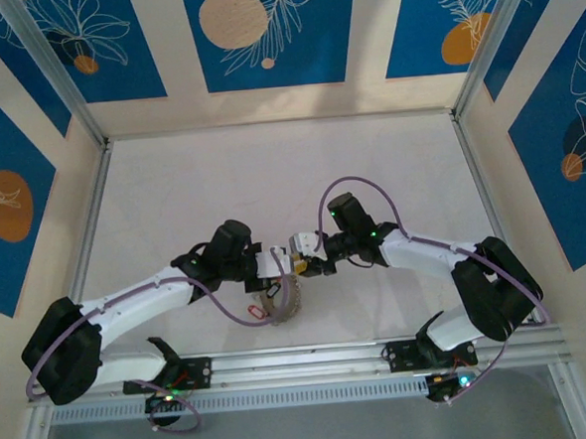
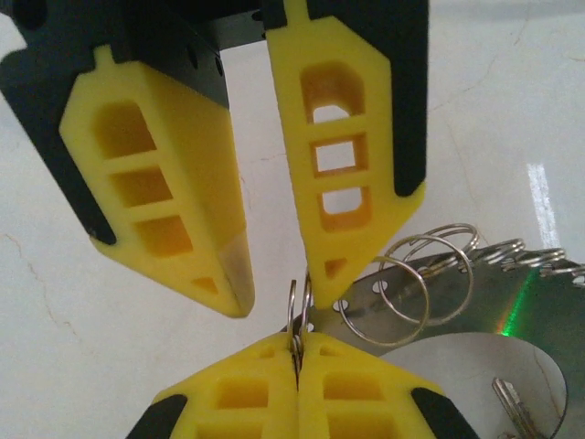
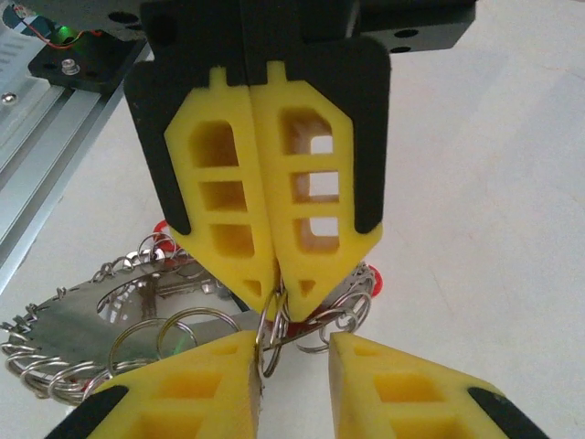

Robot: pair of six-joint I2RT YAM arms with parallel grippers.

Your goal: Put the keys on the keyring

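The yellow fingers of the left gripper [image 2: 297, 366] lie closest to the lens in the left wrist view. They are pressed together and pinch a small split ring [image 2: 294, 306] of thin wire, which stands up between their tips. Just above it is the right gripper [image 3: 292, 343]. Its two fingers are apart, one on each side of this small ring, and they hold nothing.

The keyring [image 2: 548, 315], a grey disc with a toothed rim, hangs above the white table [image 2: 91, 347], from the pinched ring. Many other wire loops hang along its edge. One key [image 2: 510, 402] shows through its wide hole. In the right wrist view, red key heads [image 3: 375, 279] peek out behind the left fingers, close to the disc.

I judge that the step in hand is a handover or a threading. One arm keeps the small ring steady so that the other can work on it. I cannot tell if a key already hangs on this ring.

The next move probably asks the right gripper to close on the wire near the left fingertips. The loop is thin and can slip or twist, so the approach must be slow and well centred.
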